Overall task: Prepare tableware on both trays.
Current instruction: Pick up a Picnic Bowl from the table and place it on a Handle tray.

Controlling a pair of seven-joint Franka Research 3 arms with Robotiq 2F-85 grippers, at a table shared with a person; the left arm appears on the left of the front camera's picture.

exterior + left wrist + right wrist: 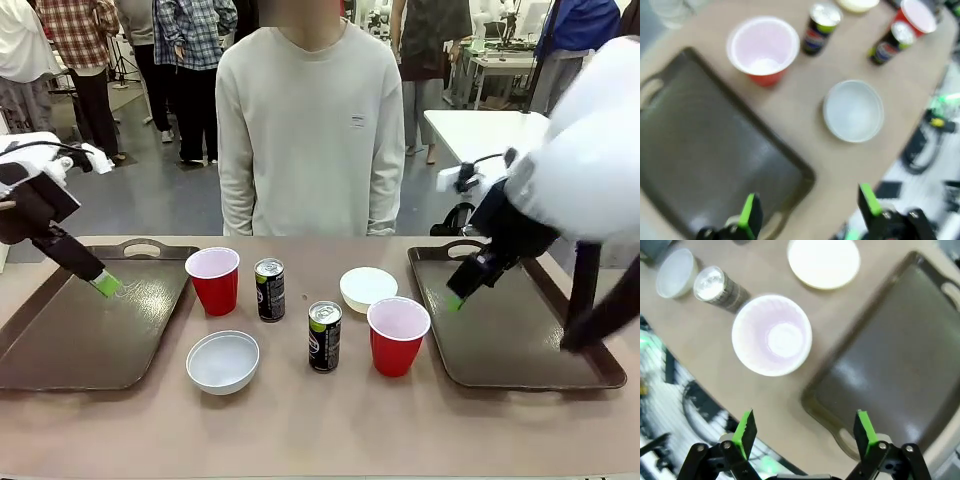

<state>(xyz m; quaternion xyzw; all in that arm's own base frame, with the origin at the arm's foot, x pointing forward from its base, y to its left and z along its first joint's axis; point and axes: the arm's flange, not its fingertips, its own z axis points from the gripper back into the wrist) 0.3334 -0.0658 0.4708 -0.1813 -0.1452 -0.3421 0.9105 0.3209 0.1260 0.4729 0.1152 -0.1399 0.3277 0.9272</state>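
**Items, front view.** All on the worktop [300,430], between the left tray [90,340] and the right tray [510,340]:
- left cup [213,280], just beside the left tray's inner rim
- far can [269,289]
- near can [324,336]
- far bowl [368,288]
- right cup [397,335]
- near bowl [222,361]

A person [310,130] stands at the far edge.

**Hands.**
- The left hand [108,285] hangs over the left tray's far half.
- The right hand [455,298] hangs over the right tray's inner rim.
- From the front the fingers overlap, so the gap cannot be read.
- Each wrist view shows its green pads spread wide with nothing between them.

**Per view.** The wrist views look down into the cups' pale insides and onto the can tops. The front view gives the red cup walls and the can sides.

**Hidden or unclear.**
- The right arm's white bulk covers the right tray's far right corner.
- The left tray's outer edge runs off the frame.
- The can labels are too blurred to read.
- The floor clutter in the wrist views is smeared.

**Room.** The cans and cups stand apart from one another, with gaps between them. A broad strip of bare worktop runs along the near edge.
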